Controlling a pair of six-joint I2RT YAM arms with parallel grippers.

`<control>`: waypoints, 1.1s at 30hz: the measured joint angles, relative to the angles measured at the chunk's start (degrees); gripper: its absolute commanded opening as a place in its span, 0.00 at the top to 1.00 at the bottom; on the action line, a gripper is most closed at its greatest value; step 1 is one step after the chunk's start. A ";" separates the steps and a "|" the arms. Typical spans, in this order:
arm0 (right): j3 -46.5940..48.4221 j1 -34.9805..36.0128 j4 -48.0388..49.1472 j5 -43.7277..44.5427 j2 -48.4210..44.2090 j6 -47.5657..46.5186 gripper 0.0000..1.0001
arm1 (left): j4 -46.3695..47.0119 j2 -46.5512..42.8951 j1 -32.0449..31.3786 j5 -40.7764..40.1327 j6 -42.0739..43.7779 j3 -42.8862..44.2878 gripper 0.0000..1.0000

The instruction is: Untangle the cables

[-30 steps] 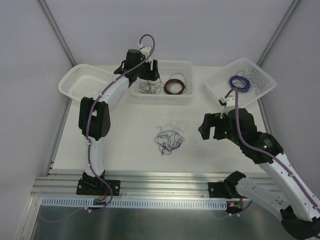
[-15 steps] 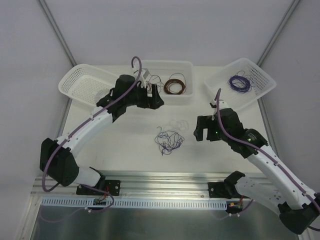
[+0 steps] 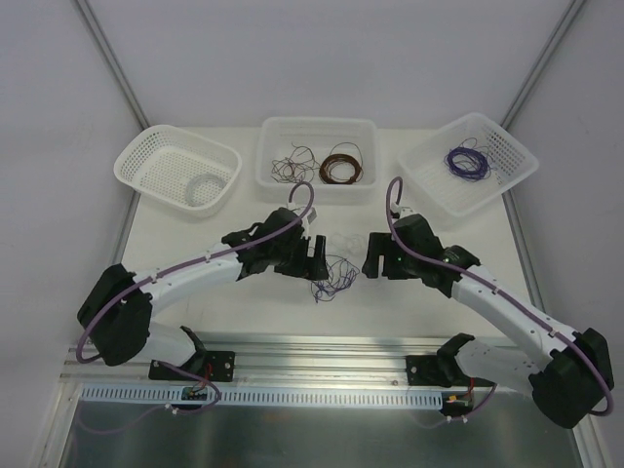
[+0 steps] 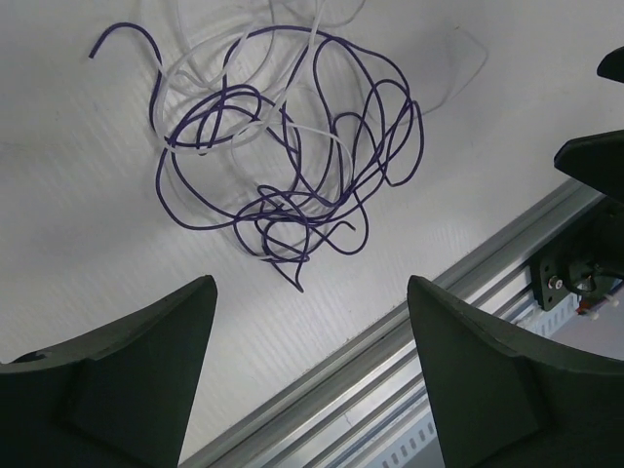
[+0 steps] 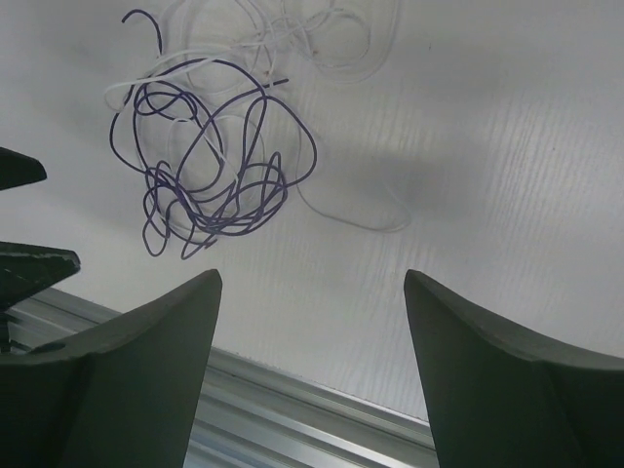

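Observation:
The cables (image 3: pixel 334 274) are a small clump of purple and whitish strands lying loose on the table between the two grippers. My left gripper (image 3: pixel 316 255) is open just left of the clump. In the left wrist view the clump (image 4: pixel 283 166) lies ahead of the open, empty left gripper (image 4: pixel 310 285). My right gripper (image 3: pixel 372 257) is open just right of the clump. In the right wrist view the purple tangle (image 5: pixel 210 171) lies ahead and to the left of the open, empty right gripper (image 5: pixel 312 278), with whitish loops (image 5: pixel 312 39) beyond it. Neither gripper touches the strands.
At the back stand a left white basket (image 3: pixel 146 161) with a white coil (image 3: pixel 205 186), a middle tray (image 3: pixel 317 125) with a brown coil (image 3: pixel 340 168) and loose dark strands (image 3: pixel 292 168), and a right basket (image 3: pixel 507 146) with a purple coil (image 3: pixel 466 161). A metal rail (image 3: pixel 322 356) runs along the near edge.
The left arm swung from the middle tray down to the clump's left side. The right arm moved left to the clump's right side. The clump has not moved.

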 measured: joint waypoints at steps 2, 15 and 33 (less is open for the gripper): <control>-1.05 0.00 2.05 0.00 1.33 1.57 0.21 | 0.09 2.12 -1.27 -0.76 -0.46 0.28 0.25; -4.26 -0.33 4.59 5.27 0.79 8.22 0.22 | 0.52 17.70 -9.31 -3.56 0.90 12.85 0.49; -6.84 -1.68 3.65 8.44 -8.92 8.72 0.24 | -8.24 15.52 -10.32 -10.99 12.09 22.95 1.00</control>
